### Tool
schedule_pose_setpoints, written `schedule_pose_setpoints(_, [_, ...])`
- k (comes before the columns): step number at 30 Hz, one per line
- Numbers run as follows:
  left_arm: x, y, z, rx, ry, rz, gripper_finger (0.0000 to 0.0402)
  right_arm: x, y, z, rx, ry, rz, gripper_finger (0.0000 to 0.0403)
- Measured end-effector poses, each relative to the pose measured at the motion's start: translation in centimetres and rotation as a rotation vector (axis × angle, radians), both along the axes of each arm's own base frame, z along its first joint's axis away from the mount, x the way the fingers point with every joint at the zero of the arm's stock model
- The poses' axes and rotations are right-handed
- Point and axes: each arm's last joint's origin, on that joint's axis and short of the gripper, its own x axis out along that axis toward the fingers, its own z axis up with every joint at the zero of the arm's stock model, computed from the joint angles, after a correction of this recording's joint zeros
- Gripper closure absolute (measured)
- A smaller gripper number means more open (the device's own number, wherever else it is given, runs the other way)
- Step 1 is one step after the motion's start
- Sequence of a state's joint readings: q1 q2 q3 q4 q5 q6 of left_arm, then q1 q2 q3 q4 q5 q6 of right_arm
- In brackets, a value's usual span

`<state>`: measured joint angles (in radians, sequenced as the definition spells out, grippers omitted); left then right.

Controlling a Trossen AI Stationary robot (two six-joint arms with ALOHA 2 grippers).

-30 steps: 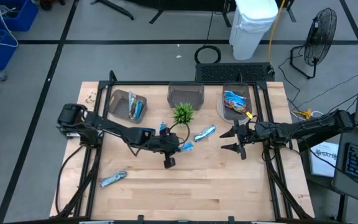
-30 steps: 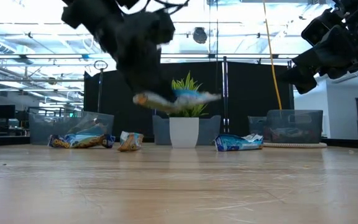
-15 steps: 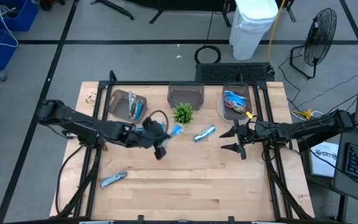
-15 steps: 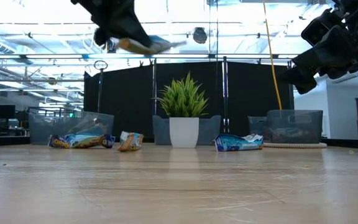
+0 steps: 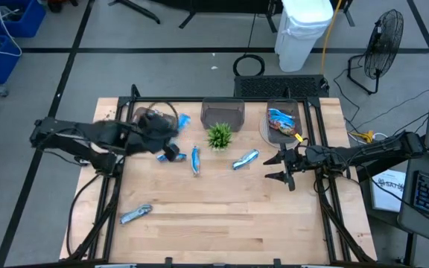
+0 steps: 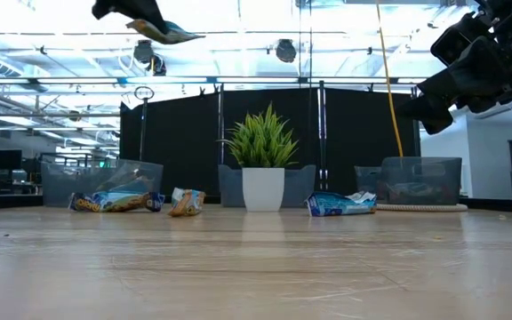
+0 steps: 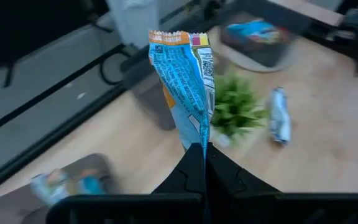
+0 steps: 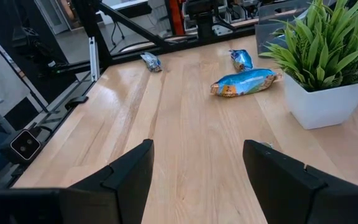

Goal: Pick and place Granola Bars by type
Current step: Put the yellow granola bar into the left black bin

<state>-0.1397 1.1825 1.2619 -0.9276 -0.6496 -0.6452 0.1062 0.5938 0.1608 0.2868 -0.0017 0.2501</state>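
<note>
My left gripper (image 5: 172, 125) hangs high over the table's far left, by the left bin (image 5: 149, 126), shut on a blue granola bar with an orange end (image 7: 185, 74). In the high view that bar (image 5: 184, 120) juts toward the middle bin (image 5: 223, 114); in the low view it (image 6: 174, 35) shows near the top. Three blue bars (image 5: 195, 158) (image 5: 246, 158) (image 5: 161, 157) and a silvery one (image 5: 136, 214) lie flat on the wood. My right gripper (image 5: 283, 167) waits open above the table's right side. My left gripper pinches the blue bar by one end of its wrapper (image 7: 199, 138) between the two shut fingers (image 7: 219, 171). The rest of the bar stands out beyond the fingertips, orange end farthest off. It is lifted clear, high above the table.
A small green plant in a white pot (image 5: 219, 135) stands between the bins and the loose bars. The left bin holds a few bars; the right bin (image 5: 283, 123) holds blue ones. Bare wood (image 5: 237, 216) stretches along the near half. Frame posts edge the table.
My left gripper has risen from the table's middle with the blue bar and swung toward the far left, ending beside the left bin. The bar went from level with the plant's leaves to near the top of the low view.
</note>
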Motion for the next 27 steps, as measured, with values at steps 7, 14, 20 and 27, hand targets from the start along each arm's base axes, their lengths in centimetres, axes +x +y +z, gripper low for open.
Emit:
schedule_pose_setpoints(7, [-4.1,2.6,1.5,-0.008,-0.035,0.207,0.0401,0.0,0.0,0.0,0.000,0.001,0.000,0.0165])
schedule_pose_setpoints(14, [-7.9,4.9,1.4,-0.008,0.064,0.407,0.0401,0.0,0.0,0.0,0.000,0.000,0.000,0.0165])
schedule_pose_setpoints(20, [-9.0,6.8,-0.2,-0.042,0.217,0.433,0.0401,0.0,0.0,0.0,0.000,0.000,0.000,0.0165])
schedule_pose_setpoints(27, [-8.2,8.9,-3.9,-0.114,0.251,0.390,0.0401,0.0,0.0,0.0,0.000,0.000,0.000,0.0165])
